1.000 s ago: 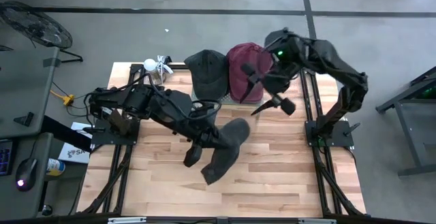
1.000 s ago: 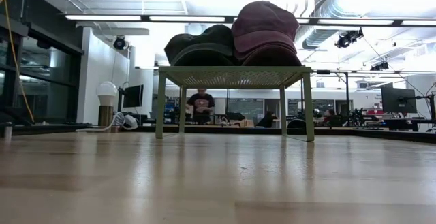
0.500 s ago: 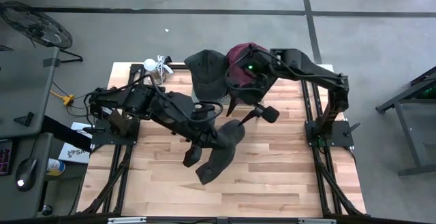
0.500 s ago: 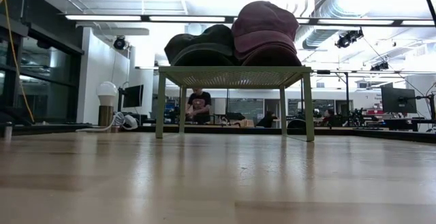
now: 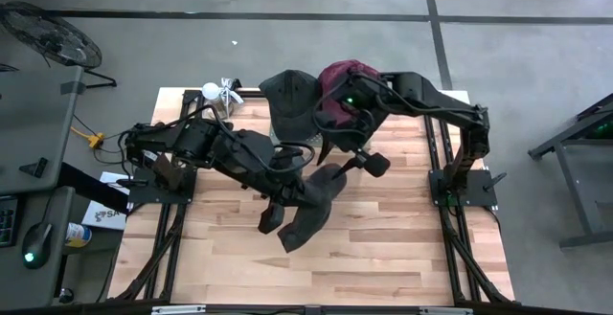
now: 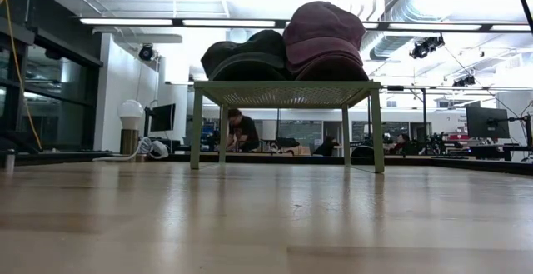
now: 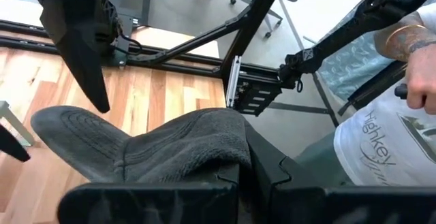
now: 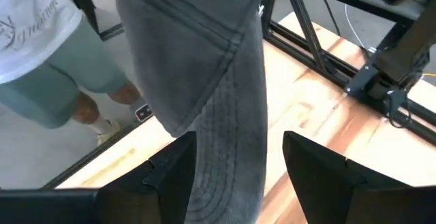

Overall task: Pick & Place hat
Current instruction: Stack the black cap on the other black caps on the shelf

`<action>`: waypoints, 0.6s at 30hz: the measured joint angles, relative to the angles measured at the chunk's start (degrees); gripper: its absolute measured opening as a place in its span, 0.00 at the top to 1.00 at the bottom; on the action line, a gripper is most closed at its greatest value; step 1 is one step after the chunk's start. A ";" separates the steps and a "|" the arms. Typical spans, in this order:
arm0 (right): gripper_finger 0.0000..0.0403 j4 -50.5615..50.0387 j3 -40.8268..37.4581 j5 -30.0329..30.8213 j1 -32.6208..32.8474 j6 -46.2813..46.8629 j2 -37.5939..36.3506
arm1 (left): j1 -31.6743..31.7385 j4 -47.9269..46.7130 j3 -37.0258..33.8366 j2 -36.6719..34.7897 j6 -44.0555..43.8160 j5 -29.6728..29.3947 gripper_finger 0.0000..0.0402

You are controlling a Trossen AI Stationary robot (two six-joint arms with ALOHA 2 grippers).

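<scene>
Handover above the tabletop [image 5: 402,248]. Left tool [image 5: 308,196], pressed together, pinches the grey hat [image 5: 313,212] near centre. Right tool [image 5: 347,158], spread, straddles the hat's brim at one o'clock. Best practice, judged: right tool closes squarely on the brim before the left releases, keeping the fabric from sliding free.

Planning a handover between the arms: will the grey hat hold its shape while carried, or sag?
Likely floppy: the grey hat droops below the left end effector shut on it. Its brim looks stiffer, hanging straight between the right end effector's open fingers. Probably light.
</scene>
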 joint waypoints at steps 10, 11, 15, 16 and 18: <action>0.51 -1.75 0.00 -1.21 1.70 1.54 1.24 | -0.02 -0.34 0.00 0.00 0.12 -6.25 1.00; 0.52 -1.91 0.00 -1.17 1.77 1.61 1.29 | -0.02 -0.35 0.00 0.00 0.18 -6.67 1.00; 0.58 -3.12 0.00 -1.18 1.73 1.94 1.29 | -0.02 -0.40 0.00 0.00 0.22 -7.19 1.00; 0.60 -3.42 0.00 -1.17 1.73 1.95 1.29 | -0.02 -0.39 0.00 0.00 0.20 -7.21 1.00; 0.64 -4.31 0.00 -1.19 1.70 1.96 1.29 | -0.02 -0.37 0.00 0.00 0.20 -7.17 1.00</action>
